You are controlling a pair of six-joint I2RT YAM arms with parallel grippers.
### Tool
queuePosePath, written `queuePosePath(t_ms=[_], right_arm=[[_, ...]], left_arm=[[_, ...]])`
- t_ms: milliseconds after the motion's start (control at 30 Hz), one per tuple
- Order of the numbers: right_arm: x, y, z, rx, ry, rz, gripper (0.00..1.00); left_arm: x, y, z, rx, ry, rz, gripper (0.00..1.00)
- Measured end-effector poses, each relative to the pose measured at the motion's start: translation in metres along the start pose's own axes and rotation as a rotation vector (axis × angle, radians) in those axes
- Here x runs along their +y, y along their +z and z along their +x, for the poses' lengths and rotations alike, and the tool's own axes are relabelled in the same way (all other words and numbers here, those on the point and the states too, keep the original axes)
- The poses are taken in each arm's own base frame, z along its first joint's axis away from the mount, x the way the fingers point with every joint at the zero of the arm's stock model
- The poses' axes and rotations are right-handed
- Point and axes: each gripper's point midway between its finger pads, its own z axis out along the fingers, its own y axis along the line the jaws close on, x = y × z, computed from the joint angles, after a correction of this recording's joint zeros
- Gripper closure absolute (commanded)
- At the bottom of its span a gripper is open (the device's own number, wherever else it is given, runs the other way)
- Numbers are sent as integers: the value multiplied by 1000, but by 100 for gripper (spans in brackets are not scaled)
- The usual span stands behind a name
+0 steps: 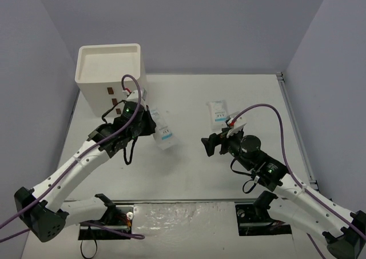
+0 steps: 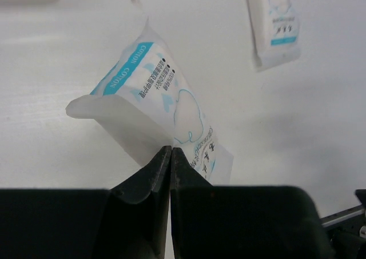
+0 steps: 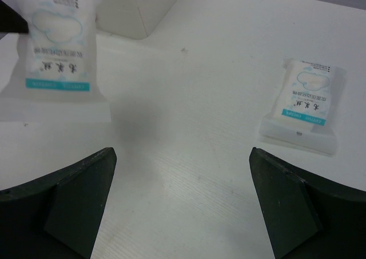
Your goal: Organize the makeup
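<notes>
Where the white drawer box [image 1: 108,70] stands at the far left of the tabletop [image 1: 189,167], the left gripper [image 1: 150,124] hangs just beside its front. Its fingers [image 2: 154,173] are clenched on the edge of one blue-printed packet [image 1: 164,134]. Well apart to the right, the second packet [image 1: 218,113] lies flat. Near it, the right gripper [image 1: 209,146] hovers with its fingers [image 3: 74,202] released, holding nothing.

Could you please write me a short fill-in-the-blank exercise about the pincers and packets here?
The left pincer is ____ on a white packet.
The right pincer stands ____, holding nothing.
The other packet lies on the table, nearer the ____ pincer.
Missing words: shut; open; right.
</notes>
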Motion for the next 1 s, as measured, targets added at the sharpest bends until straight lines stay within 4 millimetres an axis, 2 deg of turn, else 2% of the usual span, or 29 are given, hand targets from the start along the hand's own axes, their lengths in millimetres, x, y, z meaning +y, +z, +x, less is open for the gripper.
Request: queuePosePath(t_ms=[367,400,500,567,633,800,1000], right_arm=[[0,1,1,3,-1,0,0],[0,1,1,4,0,0,0],[0,1,1,4,0,0,0],[0,1,1,5,0,0,0],[0,1,1,6,2,0,0],[1,3,6,21,7,-2,0],[3,4,10,38,12,-13,0]], left_arm=[[26,-75,-162,-315,116,-61,100],[29,-79,-171,-319,134,-68,100],[31,-84,-214,-380,178,-70,100],[38,-78,-238,-409,203,-77,100],[49,-67,-253,-407,220,-87,100],[84,-23,-294,-379,281,-124,100],[131,34,-319,-306,333,-149,100]])
